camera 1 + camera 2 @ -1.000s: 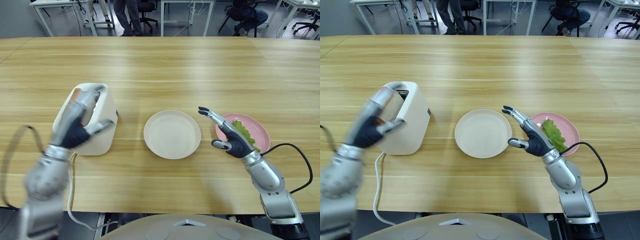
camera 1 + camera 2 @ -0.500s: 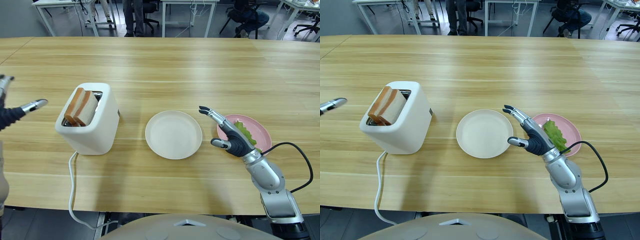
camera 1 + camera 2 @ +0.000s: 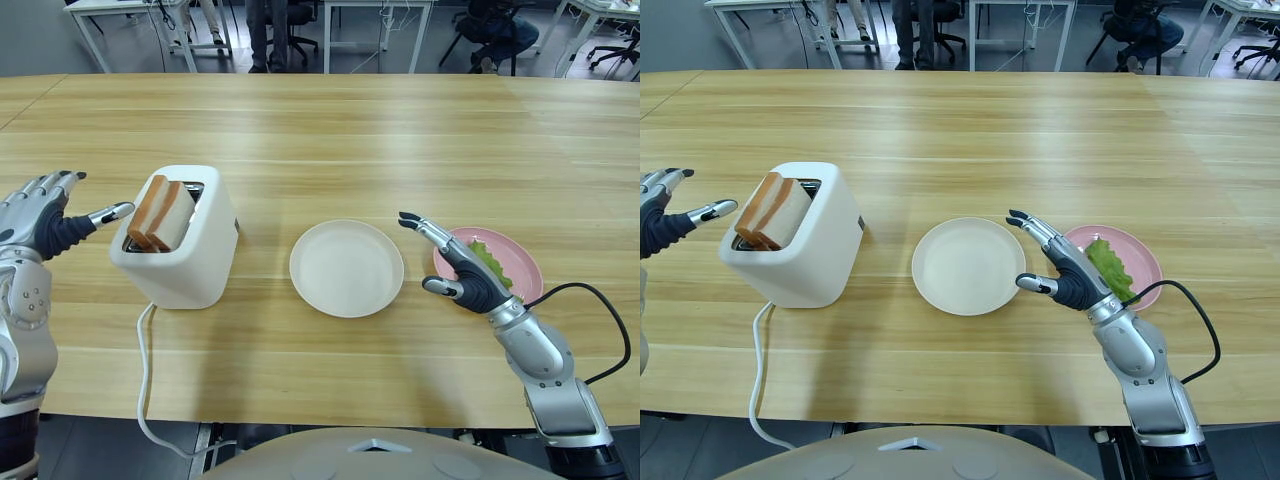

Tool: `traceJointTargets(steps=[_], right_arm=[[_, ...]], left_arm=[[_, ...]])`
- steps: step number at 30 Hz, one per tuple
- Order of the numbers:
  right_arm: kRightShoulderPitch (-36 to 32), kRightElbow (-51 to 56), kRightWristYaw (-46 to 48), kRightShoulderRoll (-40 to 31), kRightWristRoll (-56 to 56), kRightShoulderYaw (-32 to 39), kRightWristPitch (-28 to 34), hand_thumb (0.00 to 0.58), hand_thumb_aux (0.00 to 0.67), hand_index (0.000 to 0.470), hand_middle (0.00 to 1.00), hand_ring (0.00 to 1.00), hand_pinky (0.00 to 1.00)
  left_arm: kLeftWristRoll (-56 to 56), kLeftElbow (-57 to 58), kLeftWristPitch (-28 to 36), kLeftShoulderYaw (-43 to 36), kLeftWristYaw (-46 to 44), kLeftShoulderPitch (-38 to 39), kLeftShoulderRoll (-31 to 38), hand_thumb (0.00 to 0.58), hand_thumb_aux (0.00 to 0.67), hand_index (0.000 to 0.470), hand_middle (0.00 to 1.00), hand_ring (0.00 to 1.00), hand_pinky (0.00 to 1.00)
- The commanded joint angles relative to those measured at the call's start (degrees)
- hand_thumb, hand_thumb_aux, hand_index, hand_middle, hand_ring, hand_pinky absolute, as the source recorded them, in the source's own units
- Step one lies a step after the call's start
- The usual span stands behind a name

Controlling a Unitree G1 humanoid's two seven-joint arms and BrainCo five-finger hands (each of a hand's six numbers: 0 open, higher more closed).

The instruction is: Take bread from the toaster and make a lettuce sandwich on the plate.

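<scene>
A white toaster (image 3: 178, 250) stands at the table's left with two slices of bread (image 3: 163, 212) sticking up from its slots. My left hand (image 3: 45, 215) hovers open just left of the toaster, apart from it. A cream plate (image 3: 346, 268) lies bare in the middle. To its right a pink plate (image 3: 517, 258) carries a lettuce leaf (image 3: 1108, 268). My right hand (image 3: 461, 273) is open between the two plates, in front of the lettuce, holding nothing.
The toaster's white cord (image 3: 144, 370) runs off the table's front edge. A black cable (image 3: 590, 300) loops by my right forearm. Bare wooden tabletop (image 3: 340, 140) stretches behind the plates; office chairs and desks stand beyond the far edge.
My left hand left the toaster top, swung far out to the left, and has now come back in beside the toaster. The right hand has stayed put.
</scene>
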Motion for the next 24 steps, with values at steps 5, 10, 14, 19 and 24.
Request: traceJointTargets(steps=[5,10,14,19,24], right_arm=[[0.4,-1.6,0.2,0.2,0.1,0.2,1.0,0.000,0.000,0.000,0.00,0.00,0.00],[0.5,-1.9,0.1,0.5,-0.3,0.6,1.3,0.000,0.000,0.000,0.00,0.00,0.00],[0.8,-1.8,-0.1,0.7,-0.6,0.9,1.2,0.000,0.000,0.000,0.00,0.00,0.00],[0.9,-2.1,-0.1,1.1,-0.9,1.2,1.4,0.000,0.000,0.000,0.00,0.00,0.00],[0.7,-2.2,0.0,1.4,-1.0,1.3,1.6,0.000,0.000,0.000,0.00,0.00,0.00]], left_arm=[[-0.1,2.3,1.5,-4.7,-0.6,-3.1,-0.2,0.000,0.000,0.000,0.00,0.00,0.00],[1.3,3.1,2.3,-9.1,-1.0,-3.0,-0.3,0.000,0.000,0.000,0.00,0.00,0.00],[1.6,3.6,2.7,-11.9,-1.4,-3.1,-0.3,0.000,0.000,0.000,0.00,0.00,0.00],[2.8,4.9,3.4,-14.1,-1.7,-3.3,0.9,0.000,0.000,0.000,0.00,0.00,0.00],[3.7,5.4,4.2,-14.7,-2.1,-3.6,1.3,0.000,0.000,0.000,0.00,0.00,0.00]])
